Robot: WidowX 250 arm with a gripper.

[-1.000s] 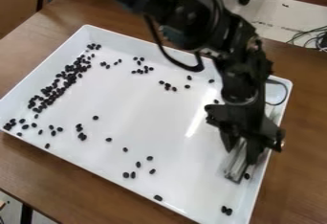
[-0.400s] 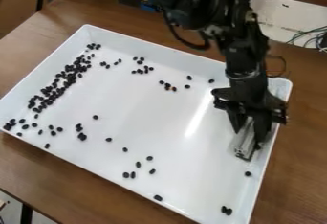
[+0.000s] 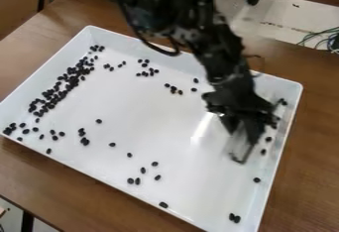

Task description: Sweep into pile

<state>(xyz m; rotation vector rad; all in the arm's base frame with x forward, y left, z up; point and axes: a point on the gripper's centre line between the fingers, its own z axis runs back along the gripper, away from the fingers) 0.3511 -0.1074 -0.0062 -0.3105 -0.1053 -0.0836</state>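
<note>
So the nearest bit is the brown surface (image 3: 66,191), with the white tray (image 3: 185,161) sitting on it. Closest beans are a touching pair (image 3: 235,218) in the near right corner, then some strays (image 3: 134,181) along the near side, and a lone bean (image 3: 256,180) by the right wall. None of those have budged over the last second.

A little farther in, the end effector (image 3: 241,133) is closed around a silver sweeping tool (image 3: 241,147), and that's what changed: it's come off the right wall toward the middle. Now there are beans (image 3: 266,145) in view between tool and wall, so that pass doesn't look like it gathered them. They probably need another go from the wall side.

Left of all that, the main pile (image 3: 63,87) runs in a long band near the left wall, same as before. Farther back, small clumps (image 3: 147,68) lie along the far side. The arm (image 3: 222,60) hangs over the far wall and blocks some of that stretch, and the tray walls limit getting behind edge beans. Behind everything: cables (image 3: 321,37) on the floor, harmless imo.
</note>
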